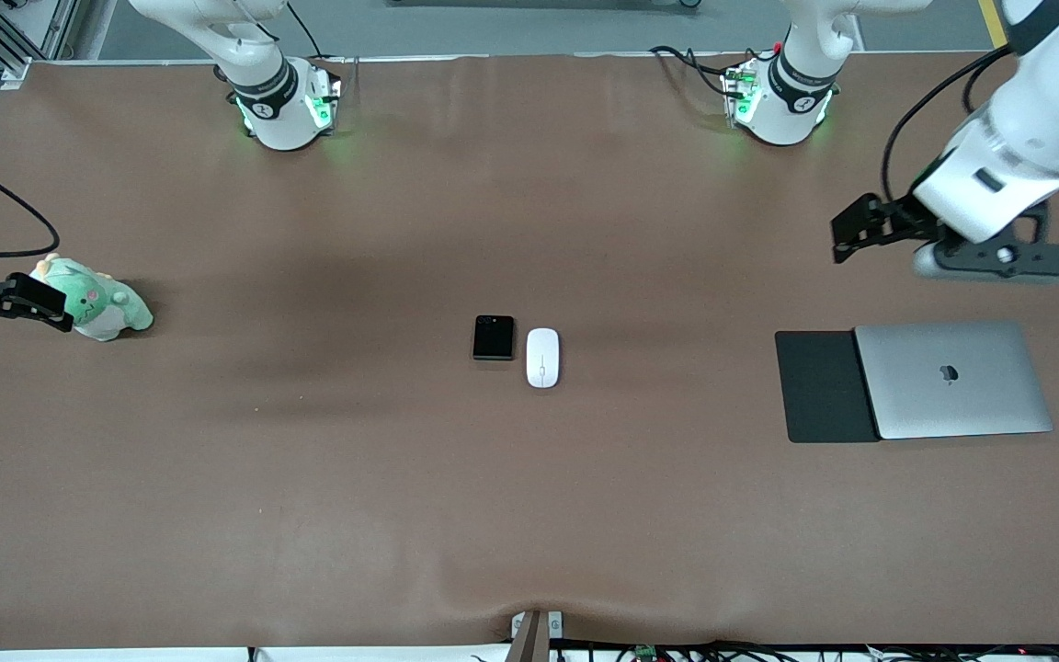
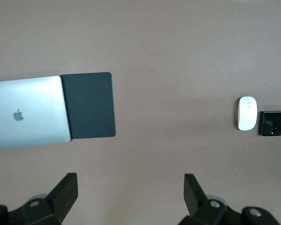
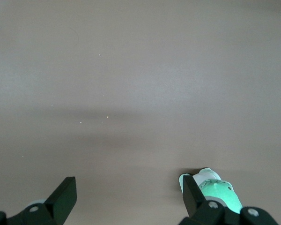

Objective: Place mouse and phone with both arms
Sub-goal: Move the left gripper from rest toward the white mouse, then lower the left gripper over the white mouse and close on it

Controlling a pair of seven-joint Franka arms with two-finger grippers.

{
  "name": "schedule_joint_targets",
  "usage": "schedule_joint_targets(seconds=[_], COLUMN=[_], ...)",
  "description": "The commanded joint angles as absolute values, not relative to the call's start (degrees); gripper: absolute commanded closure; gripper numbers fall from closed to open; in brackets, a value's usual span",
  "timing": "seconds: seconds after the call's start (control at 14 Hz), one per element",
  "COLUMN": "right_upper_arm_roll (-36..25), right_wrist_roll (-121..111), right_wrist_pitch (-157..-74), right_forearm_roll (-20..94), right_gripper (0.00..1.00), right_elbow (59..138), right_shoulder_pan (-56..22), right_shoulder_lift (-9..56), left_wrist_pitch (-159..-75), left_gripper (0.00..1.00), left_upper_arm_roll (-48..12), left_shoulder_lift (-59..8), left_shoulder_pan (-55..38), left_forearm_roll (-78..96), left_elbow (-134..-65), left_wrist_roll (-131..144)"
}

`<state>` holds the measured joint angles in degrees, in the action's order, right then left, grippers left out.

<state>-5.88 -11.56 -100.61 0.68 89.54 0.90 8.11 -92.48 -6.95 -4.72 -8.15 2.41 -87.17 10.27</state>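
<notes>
- Front view: the phone (image 1: 493,337) and the mouse (image 1: 542,358) lie side by side, just apart, in the middle of the brown counter (image 1: 529,515); the mouse sits toward the left arm's end and reaches slightly nearer the front camera.
- A closed silver laptop (image 1: 952,379) lies at the left arm's end of the counter, its edge overlapping a flat black mouse pad (image 1: 824,386) on the side toward the mouse.
- The left gripper (image 1: 847,234) hangs in the air over bare counter close to the pad and laptop, well apart from the phone and mouse, holding nothing.
- A green and white plush toy (image 1: 97,299) lies at the right arm's end of the counter; the right gripper (image 1: 1,303) sits just beside it, at the edge of the view.
- Left wrist view: the left gripper's fingers (image 2: 65,192) are spread wide and empty. The laptop (image 2: 28,112), the pad (image 2: 89,105), the mouse (image 2: 247,113) and the phone (image 2: 271,123) all show on the counter below.
- Right wrist view: the right gripper's fingers (image 3: 64,194) are spread wide and empty over bare counter, with the plush toy (image 3: 218,190) partly hidden by one of them.
</notes>
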Motion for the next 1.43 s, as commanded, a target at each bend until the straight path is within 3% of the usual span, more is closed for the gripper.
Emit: schedule_joint_targets(seconds=[0.0, 0.93, 1.36], right_upper_arm_roll=[-5.01, -5.01, -5.01], right_wrist_roll=[-11.78, -11.78, -11.87], right_wrist_pitch=[-101.07, -101.07, -101.07], right_forearm_roll=[0.79, 0.79, 0.79], right_gripper=[0.0, 0.0, 0.0], right_elbow=[89.91, 90.0, 90.0], right_shoulder_pan=[2.2, 2.29, 2.72], right_shoulder_lift=[7.82, 7.91, 7.91], left_wrist_pitch=[-93.6, -108.97, -118.02], left_gripper=[0.0, 0.0, 0.0], left_upper_arm_roll=[-7.99, -8.35, -7.65], left_shoulder_lift=[-6.93, -23.45, -36.11], left_shoulder_pan=[-8.79, -20.48, -26.18], left_forearm_roll=[2.11, 1.67, 0.19], left_elbow=[-86.92, -85.96, -78.58], left_wrist_roll=[10.37, 22.85, 30.31])
